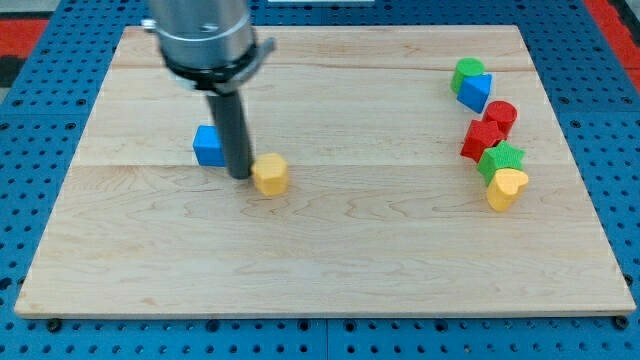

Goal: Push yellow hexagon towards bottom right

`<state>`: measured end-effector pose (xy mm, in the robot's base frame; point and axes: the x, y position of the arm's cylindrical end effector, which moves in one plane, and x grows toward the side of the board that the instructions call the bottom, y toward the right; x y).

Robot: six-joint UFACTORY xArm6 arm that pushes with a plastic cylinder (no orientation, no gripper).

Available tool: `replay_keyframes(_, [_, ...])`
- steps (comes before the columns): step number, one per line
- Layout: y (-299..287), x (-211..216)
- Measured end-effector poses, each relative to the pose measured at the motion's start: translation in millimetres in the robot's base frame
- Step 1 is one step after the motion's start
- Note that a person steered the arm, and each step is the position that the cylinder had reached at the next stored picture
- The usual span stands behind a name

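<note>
Our tip (240,176) sits touching the yellow hexagon (270,174) on its view-left side, the blue block (208,146) just behind. No claw fitted. Hexagon left of table (330,290) centre; push must angle toward view's bottom right.

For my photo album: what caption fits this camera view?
My tip touches the yellow hexagon's left side, blue cube just behind.
</note>
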<state>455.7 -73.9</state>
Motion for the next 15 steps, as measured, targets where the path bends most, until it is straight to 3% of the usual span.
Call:
replay_keyframes(1, [43.8,2.5])
replay_keyframes(3, [18.0,-1.0])
replay_keyframes(6, [57.1,0.5])
replay_keyframes(10, [170.6,35.8])
replay_keyframes(13, [98.2,43.1])
replay_keyframes(15, [116.1,61.9])
